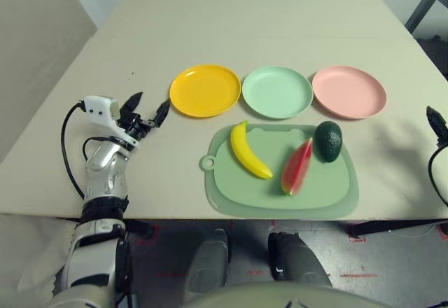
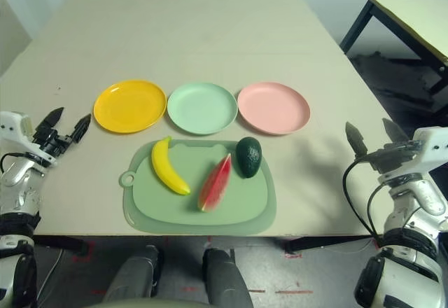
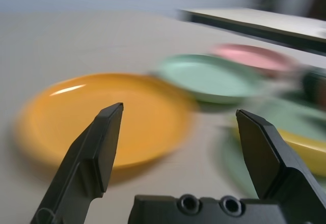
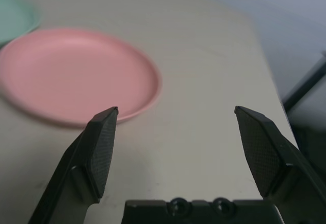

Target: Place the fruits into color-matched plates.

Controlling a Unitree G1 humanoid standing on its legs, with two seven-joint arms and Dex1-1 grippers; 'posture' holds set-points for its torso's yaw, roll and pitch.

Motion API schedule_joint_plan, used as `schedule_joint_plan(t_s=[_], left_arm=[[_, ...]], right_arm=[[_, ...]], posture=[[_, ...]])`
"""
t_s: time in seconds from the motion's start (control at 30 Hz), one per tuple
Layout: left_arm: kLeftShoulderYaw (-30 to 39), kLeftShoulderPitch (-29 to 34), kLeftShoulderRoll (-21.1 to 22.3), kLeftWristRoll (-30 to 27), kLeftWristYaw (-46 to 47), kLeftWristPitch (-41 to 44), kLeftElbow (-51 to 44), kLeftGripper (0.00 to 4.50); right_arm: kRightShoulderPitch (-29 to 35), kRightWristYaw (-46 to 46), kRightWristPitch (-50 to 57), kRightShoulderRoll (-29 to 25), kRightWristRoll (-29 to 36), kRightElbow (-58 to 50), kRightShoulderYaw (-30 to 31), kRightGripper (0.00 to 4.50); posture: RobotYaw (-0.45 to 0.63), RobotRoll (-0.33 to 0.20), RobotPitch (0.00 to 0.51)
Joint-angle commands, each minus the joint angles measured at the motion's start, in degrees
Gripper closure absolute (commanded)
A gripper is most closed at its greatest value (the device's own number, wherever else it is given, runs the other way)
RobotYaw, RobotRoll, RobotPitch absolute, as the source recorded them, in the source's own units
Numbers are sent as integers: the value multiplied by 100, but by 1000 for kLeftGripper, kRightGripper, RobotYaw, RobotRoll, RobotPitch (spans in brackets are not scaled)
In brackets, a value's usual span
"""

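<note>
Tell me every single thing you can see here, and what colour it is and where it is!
Table: one, beige, under everything.
Plates: three in a row; yellow-orange plate on the left, mint green plate in the middle, pink plate on the right; all empty.
Cutting board: one, green, just in front of the plates.
Banana: one, yellow, on the board's left part.
Watermelon wedge: one, red with green rind, mid-board.
Avocado: one, dark green, on the board's right part.
Second table: one, pale top with dark legs, far right.
Left end effector: black fingers, open, left of the yellow-orange plate.
Right end effector: black fingers, open, right of the pink plate.
</note>
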Motion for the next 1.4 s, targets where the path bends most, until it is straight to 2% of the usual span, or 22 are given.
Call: schedule_joint_plan(t_s=[0.03, 0.13, 0.2, 0.27, 0.37, 0.53, 0.73, 0.97, 1.2, 1.4], left_arm=[[-376, 192, 534, -149, -1294, 533, -441, 0], [-639, 40, 746, -132, -1954, 770, -460, 0], [-790, -163, 695, -26, -2160, 716, -330, 0], [-896, -381, 533, 95, -2204, 558, -130, 0], [-974, -572, 310, 234, -2208, 348, 98, 0], [-1033, -486, 128, 379, -2185, 198, 34, 0], [-992, -211, 145, 408, -2142, 158, -194, 0], [-931, -25, 155, 403, -2006, 140, -406, 0], [-968, 111, 182, 453, -1920, 115, -570, 0], [-991, 132, 184, 476, -1922, 106, -566, 0]], right_arm=[[-44, 629, 126, -623, -465, -1119, 662, 48], [-532, 1290, -28, -1046, -677, -1794, 1276, 48], [-1068, 1748, -182, -1036, -699, -2115, 1730, 48], [-1604, 2122, -650, -908, -1001, -2241, 2289, 48], [-2159, 2759, -1505, -667, -1261, -2166, 3073, 48], [-2814, 3572, -2104, -345, -1415, -1805, 3945, 48], [-3584, 3693, -2859, -411, -2013, -1093, 4900, 48], [-4266, 3693, -3449, -97, -2520, -156, 5444, 48], [-4355, 3528, -3585, 306, -2807, 257, 5398, 48], [-4361, 3386, -3507, 396, -2947, 333, 5357, 48]], posture=[[23, 0, 219], [-18, 0, 214], [-39, 0, 214], [-51, 0, 212], [-60, 0, 204], [-28, 0, 195], [1, 0, 196], [30, 0, 187], [41, 0, 184], [38, 0, 181]])
